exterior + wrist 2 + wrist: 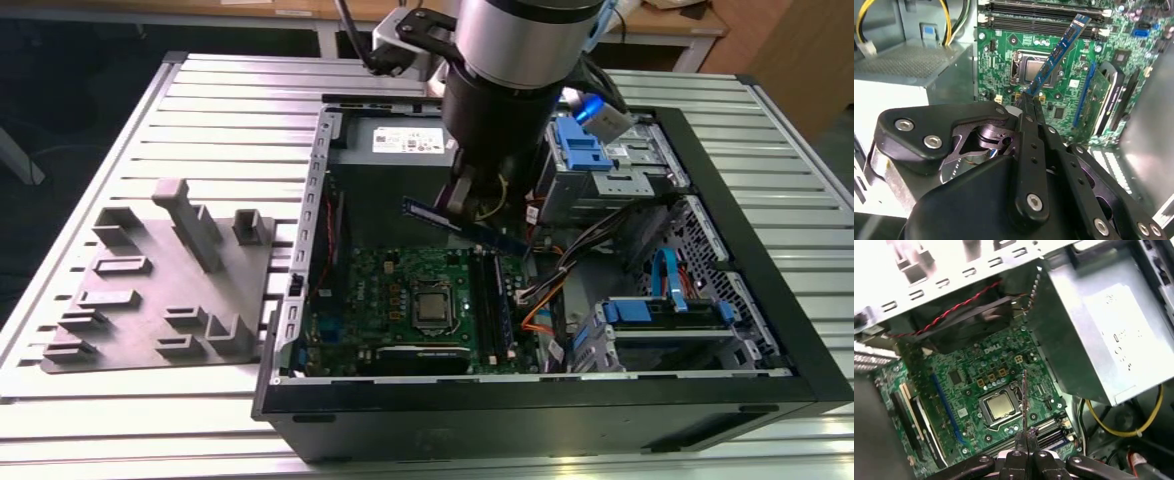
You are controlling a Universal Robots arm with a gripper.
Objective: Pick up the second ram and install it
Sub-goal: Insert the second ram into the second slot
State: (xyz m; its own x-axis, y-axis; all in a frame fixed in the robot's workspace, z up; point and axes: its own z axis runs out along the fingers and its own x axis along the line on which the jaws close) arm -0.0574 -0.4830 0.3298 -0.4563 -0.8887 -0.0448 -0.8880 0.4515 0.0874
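My gripper (462,203) hangs inside the open computer case, shut on the second ram (463,227), a thin dark blue stick. The stick is held tilted in the air above the green motherboard (394,300), over the black memory slots (491,300). In the second wrist view the ram (1059,52) sticks out from the closed fingertips of the gripper (1030,99) towards the slots (1046,14). In the first wrist view the ram (1024,400) shows edge-on, rising from the gripper (1026,436) above the processor socket (999,407).
A grey moulded fixture block (160,290) lies on the slatted table at the exterior view's left. The power supply (394,140) fills the case's back corner. Drive cages with blue clips (667,310) and loose cables (574,250) crowd the exterior view's right side.
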